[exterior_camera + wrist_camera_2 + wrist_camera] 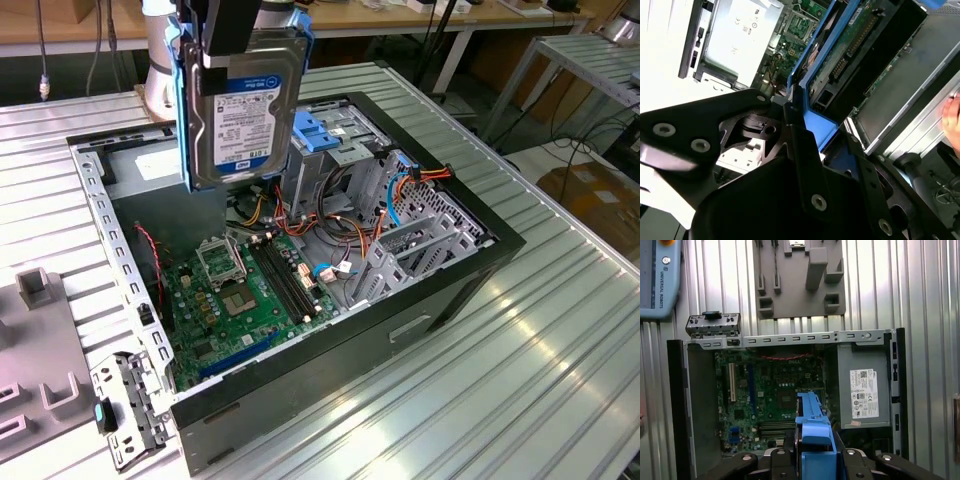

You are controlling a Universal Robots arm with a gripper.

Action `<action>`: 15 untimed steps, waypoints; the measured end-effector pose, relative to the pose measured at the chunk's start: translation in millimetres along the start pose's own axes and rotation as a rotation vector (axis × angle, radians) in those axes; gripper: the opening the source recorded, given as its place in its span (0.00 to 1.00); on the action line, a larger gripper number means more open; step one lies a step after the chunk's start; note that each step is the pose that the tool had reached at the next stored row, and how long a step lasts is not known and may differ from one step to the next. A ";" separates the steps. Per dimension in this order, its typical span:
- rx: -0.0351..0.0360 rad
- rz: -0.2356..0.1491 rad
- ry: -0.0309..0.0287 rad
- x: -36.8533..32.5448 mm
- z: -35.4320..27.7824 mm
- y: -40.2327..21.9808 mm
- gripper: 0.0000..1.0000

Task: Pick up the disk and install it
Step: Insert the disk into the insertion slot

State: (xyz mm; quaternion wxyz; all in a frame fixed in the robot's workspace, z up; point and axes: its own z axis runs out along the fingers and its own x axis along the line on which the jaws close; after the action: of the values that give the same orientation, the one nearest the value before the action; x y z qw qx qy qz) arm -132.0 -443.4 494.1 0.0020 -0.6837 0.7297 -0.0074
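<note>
We see a ribbed metal table (pixel 540 390) carrying an open computer case (pixel 440 300), which lies on its side with its interior facing up. A grey fixture plate (pixel 800 280) rests on the table just beside the case. Inside the case a green motherboard (pixel 240 300) covers the floor. A silver power supply (pixel 862 390) sits in one corner, and a light-blue latch piece (pixel 320 135) tops the drive cage on the exterior view's right.

The gripper (pixel 235 50) hangs over the open case with the disk (pixel 245 120) in it. The disk reaches down from the gripper toward the case interior. The gripper is clamped on the disk's upper end. In the first wrist view we see its black fingers (pixel 785 460) pressed against either side of the bright blue carrier rails, with the disk (pixel 812 435) edge-on between them. In the second wrist view the gripper (pixel 800 130) grips the blue rail end, and the disk (pixel 850 55) runs away from it with its circuit-board side showing.

The disk stands on edge. In the exterior view its long axis is close to vertical and its labelled face is turned toward the camera. Its lower end hangs over the motherboard, beside the drive cage. We cannot tell how far above the board it sits.
</note>
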 end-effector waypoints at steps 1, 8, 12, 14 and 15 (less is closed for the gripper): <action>0.0000 0.000 0.0001 1.5 0.0 -0.1 0.37; 0.0000 0.000 0.0000 11.2 0.1 -0.7 0.37; 0.0000 0.000 0.0000 16.7 0.2 -1.1 0.37; 0.0000 0.000 0.0000 21.0 0.3 -1.3 0.37; 0.0000 0.000 0.0000 22.2 0.3 -1.5 0.37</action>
State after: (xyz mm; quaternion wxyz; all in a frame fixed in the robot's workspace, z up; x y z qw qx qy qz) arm -132.0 -465.7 494.0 0.0020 -0.6837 0.7297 -0.0074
